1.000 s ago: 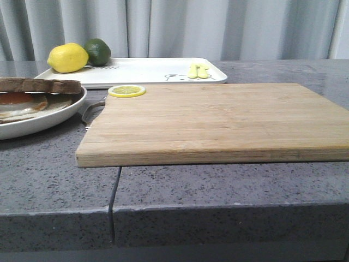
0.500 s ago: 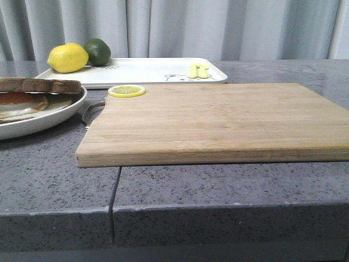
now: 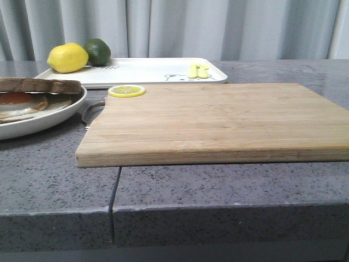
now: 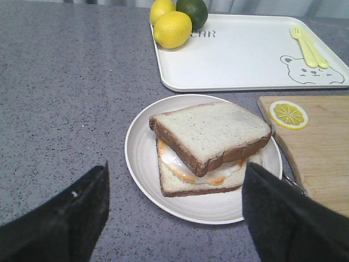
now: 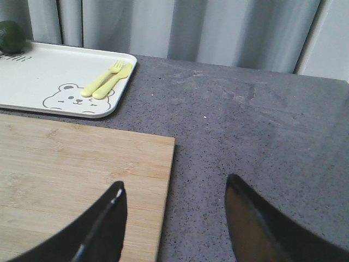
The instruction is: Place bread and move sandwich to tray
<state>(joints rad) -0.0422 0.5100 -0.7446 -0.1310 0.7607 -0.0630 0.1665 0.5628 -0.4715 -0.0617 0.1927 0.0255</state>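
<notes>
On a round white plate (image 4: pixel 143 158) lies the sandwich (image 4: pixel 175 184), fried egg on a bottom slice, with the bread (image 4: pixel 210 128) lying askew on top. My left gripper (image 4: pixel 175 166) hovers open just short of the plate, empty, one finger to each side. The same plate (image 3: pixel 49 117) and bread (image 3: pixel 38 84) sit at the far left of the front view. The white tray (image 4: pixel 240 60) with the bear drawing lies beyond the plate. My right gripper (image 5: pixel 175 183) stands open and empty over the right edge of the cutting board (image 5: pixel 71 180). Neither gripper appears in the front view.
A lemon (image 3: pixel 67 58) and a lime (image 3: pixel 97 51) sit on the tray's (image 3: pixel 147 71) left end, and a yellow fork and knife (image 3: pixel 198 71) on its right. The wooden cutting board (image 3: pixel 218 123) fills the middle, a lemon slice (image 3: pixel 126 91) at its corner. A seam (image 3: pixel 115 191) splits the counter.
</notes>
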